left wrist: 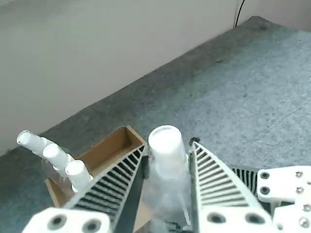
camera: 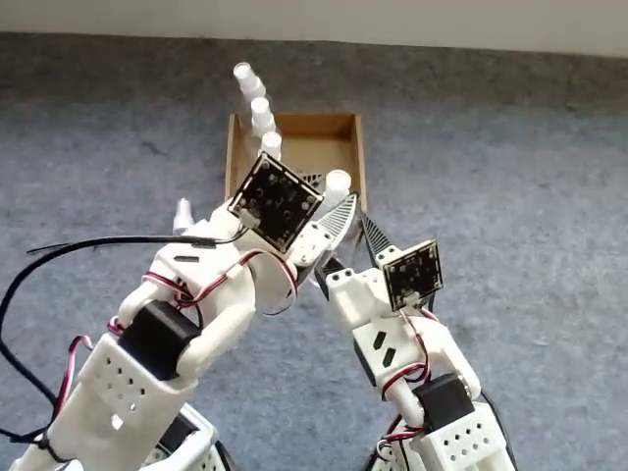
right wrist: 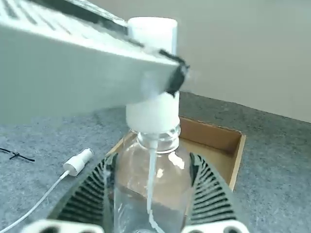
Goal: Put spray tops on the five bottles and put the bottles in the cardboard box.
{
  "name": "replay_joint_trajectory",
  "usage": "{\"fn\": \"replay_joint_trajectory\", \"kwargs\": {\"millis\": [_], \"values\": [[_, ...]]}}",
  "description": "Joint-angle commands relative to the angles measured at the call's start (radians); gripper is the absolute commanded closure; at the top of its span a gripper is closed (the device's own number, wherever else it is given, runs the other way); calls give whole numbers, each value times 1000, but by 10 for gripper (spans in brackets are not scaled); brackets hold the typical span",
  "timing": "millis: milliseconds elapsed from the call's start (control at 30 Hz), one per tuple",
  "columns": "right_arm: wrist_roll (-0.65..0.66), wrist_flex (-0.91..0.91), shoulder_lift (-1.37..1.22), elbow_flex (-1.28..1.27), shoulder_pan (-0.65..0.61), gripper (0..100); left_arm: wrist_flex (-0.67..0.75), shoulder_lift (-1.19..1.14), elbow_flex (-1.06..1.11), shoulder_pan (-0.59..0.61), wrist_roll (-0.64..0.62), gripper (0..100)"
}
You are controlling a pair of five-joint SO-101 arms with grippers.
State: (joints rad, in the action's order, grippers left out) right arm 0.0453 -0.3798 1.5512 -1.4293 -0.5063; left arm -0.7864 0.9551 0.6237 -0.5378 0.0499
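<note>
Clear plastic shows between the fingers of the right gripper (right wrist: 151,162), which are clamped on the body of a bottle (right wrist: 150,191) and hold it upright. A thin dip tube runs down inside it. Above the neck sits a white spray top (right wrist: 152,109), and the left gripper (left wrist: 167,148) is opening around that top, one ribbed finger on each side of it. In the right wrist view one of these fingers crosses in front of the top. In the high view the two grippers meet point to point, the left arm coming in from the left and the right arm from the right. The bottle is between them at the near right corner of the cardboard box (camera: 316,149).

Three more bottles (camera: 260,108), each with a white top on, stand in a row inside the box along its left wall. Left of the box, a loose spray top (camera: 182,211) lies on its side on the grey carpet (camera: 510,147), apart from both grippers, with its tube trailing from it.
</note>
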Motion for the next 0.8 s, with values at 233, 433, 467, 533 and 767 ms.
{"fn": "replay_joint_trajectory", "kwargs": {"millis": [233,433,467,533,767], "values": [[-11,-1,16,10,16,995,-18,-50,-236,-4,6,870],[-11,-1,18,10,16,995,-17,-166,-208,-2,25,870],[-11,-1,18,10,16,995,-17,-182,-196,-2,46,870],[-11,-1,18,10,16,995,-17,-197,-165,-2,78,870],[-11,-1,18,10,16,995,-18,-168,-116,-10,100,870]]}}
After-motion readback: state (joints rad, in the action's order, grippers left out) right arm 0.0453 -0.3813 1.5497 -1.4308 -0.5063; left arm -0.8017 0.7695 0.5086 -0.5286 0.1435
